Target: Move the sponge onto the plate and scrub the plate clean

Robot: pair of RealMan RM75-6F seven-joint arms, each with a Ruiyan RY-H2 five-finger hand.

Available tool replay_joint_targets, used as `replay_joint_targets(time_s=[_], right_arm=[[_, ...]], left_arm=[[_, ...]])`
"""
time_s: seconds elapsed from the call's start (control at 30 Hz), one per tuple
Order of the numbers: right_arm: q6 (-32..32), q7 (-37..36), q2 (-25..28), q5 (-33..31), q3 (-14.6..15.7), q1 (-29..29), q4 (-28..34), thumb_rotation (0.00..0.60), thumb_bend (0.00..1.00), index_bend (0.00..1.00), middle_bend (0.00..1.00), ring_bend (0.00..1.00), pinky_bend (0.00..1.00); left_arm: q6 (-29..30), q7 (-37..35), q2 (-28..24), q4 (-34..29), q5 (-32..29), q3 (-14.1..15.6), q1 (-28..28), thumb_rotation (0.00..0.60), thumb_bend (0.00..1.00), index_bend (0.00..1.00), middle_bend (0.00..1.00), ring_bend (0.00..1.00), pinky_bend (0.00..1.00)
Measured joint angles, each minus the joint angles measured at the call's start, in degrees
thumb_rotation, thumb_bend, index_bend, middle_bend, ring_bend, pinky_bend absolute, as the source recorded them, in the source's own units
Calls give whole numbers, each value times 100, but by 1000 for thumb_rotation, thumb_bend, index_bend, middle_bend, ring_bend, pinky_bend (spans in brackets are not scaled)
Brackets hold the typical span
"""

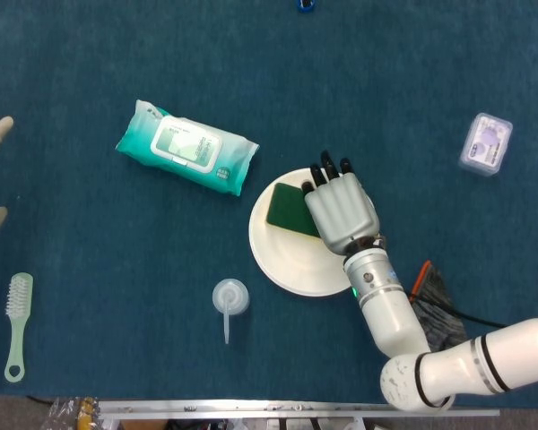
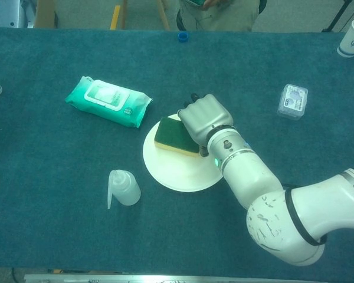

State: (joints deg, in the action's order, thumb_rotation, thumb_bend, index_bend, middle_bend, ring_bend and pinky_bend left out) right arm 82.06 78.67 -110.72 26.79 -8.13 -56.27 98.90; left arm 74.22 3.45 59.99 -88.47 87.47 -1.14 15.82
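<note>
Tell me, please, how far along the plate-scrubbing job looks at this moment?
Done: the sponge already lies on the plate. In hand: the right hand is closing around the sponge's right end. Left: scrubbing across the bare near part of the plate; whether the plate is clean cannot be told.
</note>
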Motion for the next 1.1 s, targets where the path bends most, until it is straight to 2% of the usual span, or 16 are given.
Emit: replay_joint_targets(time_s=[0.23, 0.53, 0.8, 1.1], right_arm=[[-152, -117, 125, -20, -11, 55, 91, 600, 350, 349, 244, 69, 204], [-420, -372, 529, 131, -47, 88, 432, 600, 352, 397, 283, 92, 204], [-831, -517, 1386, -102, -193, 19, 1161, 600, 352, 433, 291, 97, 203], [-1142, -224, 2266, -964, -93, -400, 1886, 600, 351, 433, 291, 97, 204]], left_arm=[[18, -59, -1, 6, 49, 28, -7, 600, 215, 52, 23, 0, 82], [65, -41, -61, -87, 26, 43, -53, 600, 215, 52, 23, 0, 81], [62, 16, -125, -230, -11, 50, -76, 600, 215, 52, 23, 0, 82], [11, 131, -143, -380, -46, 52, -66, 600, 215, 52, 23, 0, 82]])
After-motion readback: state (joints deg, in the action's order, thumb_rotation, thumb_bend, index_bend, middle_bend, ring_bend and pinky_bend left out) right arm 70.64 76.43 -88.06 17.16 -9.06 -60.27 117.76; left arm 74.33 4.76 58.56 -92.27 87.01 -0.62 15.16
